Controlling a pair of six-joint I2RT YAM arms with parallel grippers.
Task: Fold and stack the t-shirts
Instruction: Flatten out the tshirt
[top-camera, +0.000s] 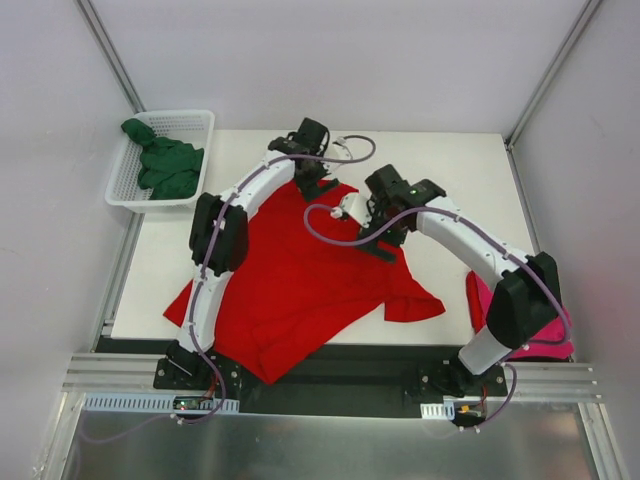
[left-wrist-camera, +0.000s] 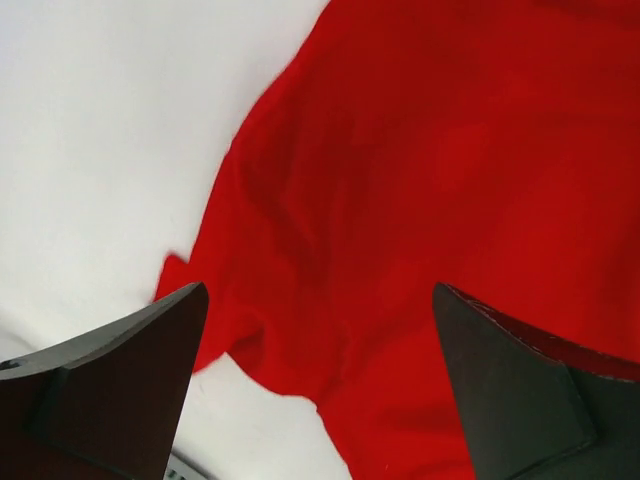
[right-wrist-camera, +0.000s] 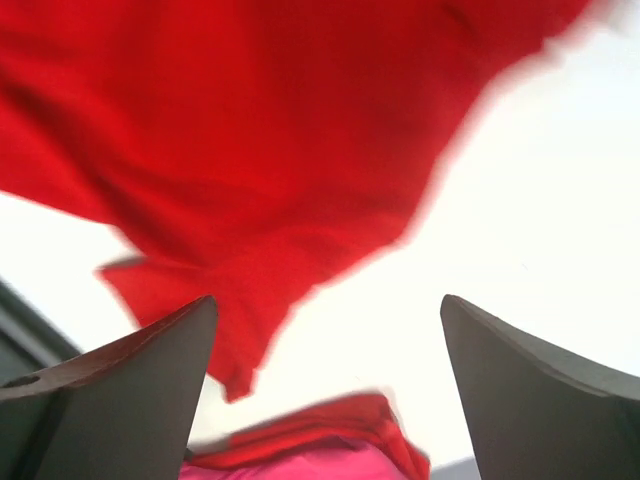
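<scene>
1. Red t-shirt (top-camera: 300, 280) lies spread but skewed across the middle of the worktop (top-camera: 460, 170), one corner hanging over the near edge.
2. Left gripper (left-wrist-camera: 315, 295): fingers apart, nothing between them, over the tee's rumpled far border. Right gripper (right-wrist-camera: 328, 300): also apart and empty, over the tee's right side; that view is blurred.
3. Risk: a pinch on bunched cloth likely catches one layer only or slips, giving a crooked fold.
4. Risk: any pull toward the near edge could drag the overhanging corner, and the tee, off the worktop.
5. Risk: both wrists sit near each other by the far middle, so crossing paths could clash.
6. Pink t-shirt (top-camera: 548, 340) sits at the near right corner, right under the right arm; the elbow could sweep it off.
7. Green t-shirt (top-camera: 168, 165) is bunched in the white basket (top-camera: 125, 190) at the far left corner, not in the way.
</scene>
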